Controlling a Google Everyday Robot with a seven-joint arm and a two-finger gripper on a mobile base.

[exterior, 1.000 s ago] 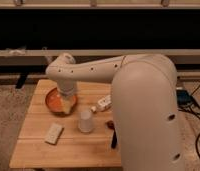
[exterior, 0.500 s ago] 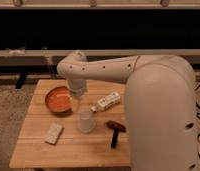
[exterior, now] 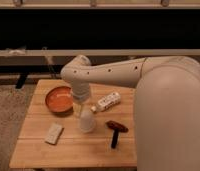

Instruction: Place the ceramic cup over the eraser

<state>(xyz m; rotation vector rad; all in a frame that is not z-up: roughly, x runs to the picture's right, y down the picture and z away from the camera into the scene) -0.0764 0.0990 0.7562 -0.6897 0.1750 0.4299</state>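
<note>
The ceramic cup [exterior: 87, 120] is small and off-white and stands near the middle of the wooden table [exterior: 73, 150]. The eraser [exterior: 54, 133] is a pale flat block lying to the cup's left, nearer the front edge, apart from the cup. My gripper [exterior: 82, 106] hangs from the white arm's wrist [exterior: 79, 80] directly above the cup, at or just over its top. Whether it touches the cup cannot be told.
A shallow orange bowl [exterior: 59, 99] sits at the back left, close to the gripper. A white bottle [exterior: 107, 101] lies on its side to the right of the wrist. A dark-handled brush [exterior: 115, 131] lies right of the cup. My large white arm body [exterior: 168, 115] covers the table's right side.
The arm has swung right, from above the orange bowl to above the cup. The cup, eraser, bottle and brush have not moved.
</note>
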